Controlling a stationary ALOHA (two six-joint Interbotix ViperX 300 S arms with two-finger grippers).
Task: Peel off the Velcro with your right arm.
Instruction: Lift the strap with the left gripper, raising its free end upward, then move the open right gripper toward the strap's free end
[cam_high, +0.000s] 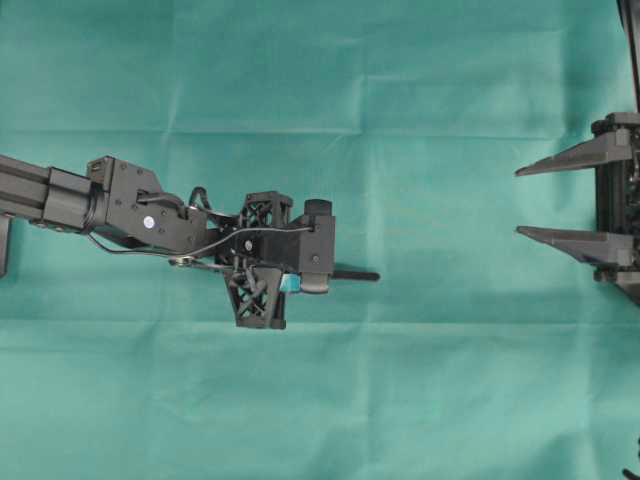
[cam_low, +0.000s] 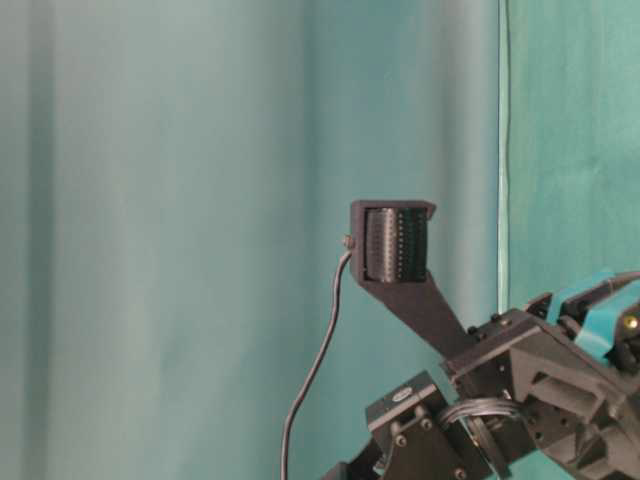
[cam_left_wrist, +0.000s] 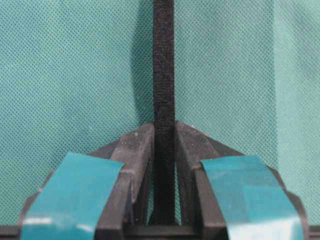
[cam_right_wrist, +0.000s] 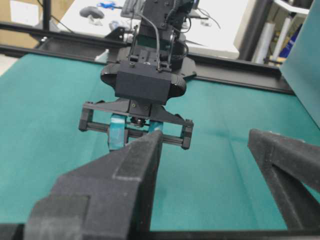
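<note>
Left end effector (cam_high: 300, 265): clamped on the Velcro (cam_high: 355, 275), mid-worktop (cam_high: 320, 400) | Velcro: long axis points straight toward the worktop's right edge | Right end effector (cam_high: 530, 200): wide apart, holding nothing, well apart from the strip's free end.

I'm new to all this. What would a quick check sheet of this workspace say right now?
Surface: green cloth, lightly creased.
Job's things: black Velcro strip sticking out from the left claw, toward the right arm.
Clutter: nothing seen on the cloth.
Grippers: left claw shut on the strip; right claw open, apart from it.
Cables: thin cable along the left arm.
Surroundings: green backdrop; desks and gear beyond the table.
</note>
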